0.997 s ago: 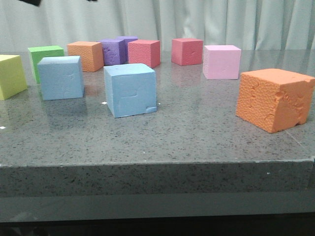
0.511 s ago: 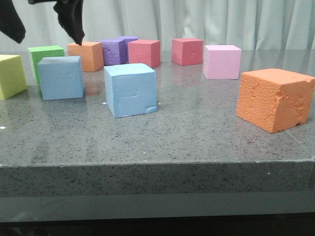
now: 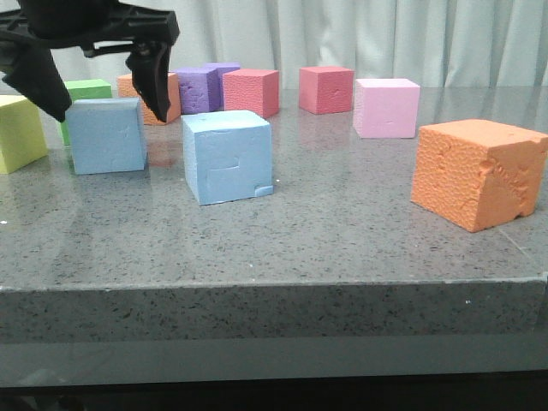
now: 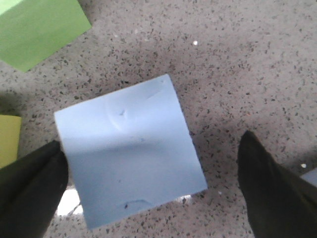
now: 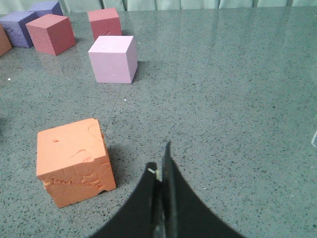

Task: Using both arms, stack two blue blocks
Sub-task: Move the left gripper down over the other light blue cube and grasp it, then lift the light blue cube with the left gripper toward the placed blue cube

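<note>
Both of your left gripper's (image 3: 98, 73) wide-open, empty jaws straddle the far-left blue block (image 3: 106, 134), directly above it.

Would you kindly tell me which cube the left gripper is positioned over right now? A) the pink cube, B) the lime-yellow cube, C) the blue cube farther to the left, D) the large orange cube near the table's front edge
C: the open left gripper has a finger on each side of the left blue cube, and the left wrist view shows that same cube between its fingers, not yet clamped.
</note>
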Robot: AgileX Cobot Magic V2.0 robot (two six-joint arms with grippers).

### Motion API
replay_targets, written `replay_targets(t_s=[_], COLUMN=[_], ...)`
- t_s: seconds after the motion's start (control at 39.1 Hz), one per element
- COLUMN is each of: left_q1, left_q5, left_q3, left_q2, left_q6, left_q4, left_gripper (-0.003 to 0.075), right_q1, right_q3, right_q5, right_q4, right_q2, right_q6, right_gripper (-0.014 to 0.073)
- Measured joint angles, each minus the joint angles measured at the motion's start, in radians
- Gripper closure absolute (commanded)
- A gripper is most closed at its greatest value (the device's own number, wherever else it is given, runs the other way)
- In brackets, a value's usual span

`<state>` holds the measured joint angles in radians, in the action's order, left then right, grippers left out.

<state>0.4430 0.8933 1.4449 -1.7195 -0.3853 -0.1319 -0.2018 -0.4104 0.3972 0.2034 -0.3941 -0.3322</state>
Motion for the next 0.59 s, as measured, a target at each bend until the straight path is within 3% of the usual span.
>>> replay_targets(t_s=[0.15,0.43,0.59], left_q1=[0.000,0.000,0.000], left_q5=[-0.009,-0.019,-0.020], left_q3=[0.000,0.000,0.005], left_q2=[-0.021,-0.021,-0.021], left_q6=[0.000,0.000,0.000], left_q4=[0.000,-0.005,-0.005], left_gripper=[0.0064,0.0348,0.0390], right_q1=[0.000,0.000,0.000], right_q3=[0.000,0.000,0.000], right_q5=[0.000,0.000,0.000], right_q4=[0.000,0.000,0.000], right_q2=[0.000,0.000,0.000], right_q6=[0.000,0.000,0.000], right_gripper=[0.0661,0.0661,0.0661])
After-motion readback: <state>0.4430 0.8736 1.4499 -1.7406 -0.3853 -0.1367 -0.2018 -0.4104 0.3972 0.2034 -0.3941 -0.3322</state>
